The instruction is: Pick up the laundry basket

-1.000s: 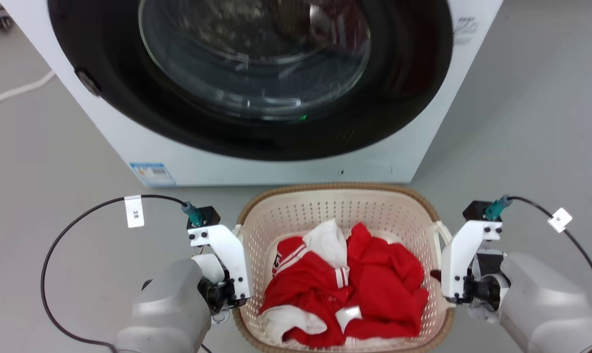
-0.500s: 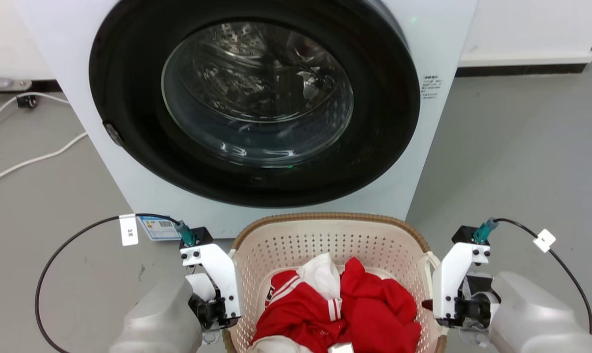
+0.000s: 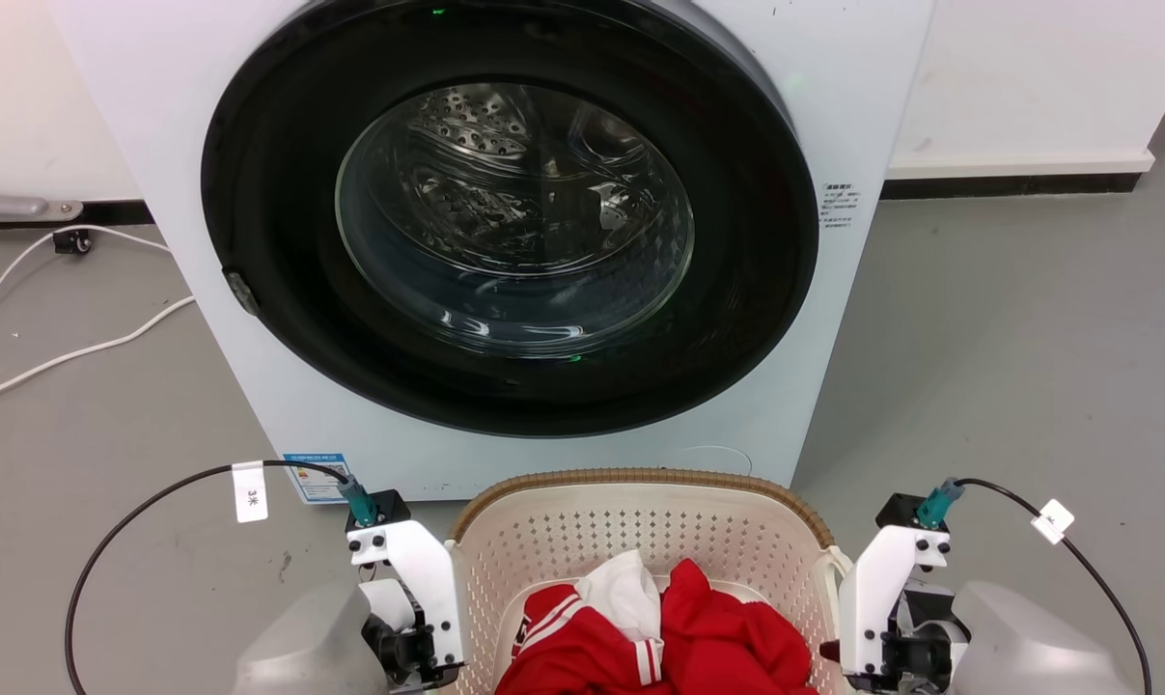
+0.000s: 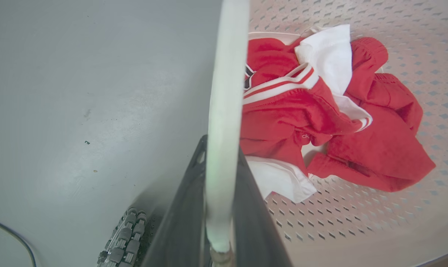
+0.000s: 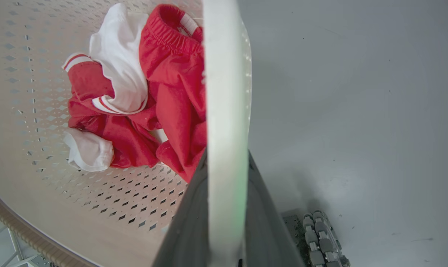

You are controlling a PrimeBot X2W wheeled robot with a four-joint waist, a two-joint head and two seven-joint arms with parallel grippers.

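The laundry basket [image 3: 640,526], cream and perforated with a brown woven rim, sits at the bottom of the head view, just in front of the washing machine. Red and white clothes [image 3: 679,637] lie inside it. At the basket's left side, my left gripper [image 3: 442,664] is shut on the white left handle [image 4: 224,111], which runs between its dark fingers [image 4: 186,218]. My right gripper [image 3: 838,661] is at the right side, shut on the right handle [image 5: 225,92], with a dark finger [image 5: 264,222] on either side of it. The clothes [image 4: 313,118] [image 5: 142,104] appear in both wrist views.
A white front-loading washing machine [image 3: 833,319] with a closed dark round door [image 3: 510,232] stands close behind the basket. White cables [image 3: 70,352] trail on the grey floor at the left. The wall and its dark baseboard [image 3: 1016,181] run behind at the right.
The head camera has moved: the washer and basket show lower in the picture, and more of the door and wall is visible. Both grippers stay at the basket's sides.
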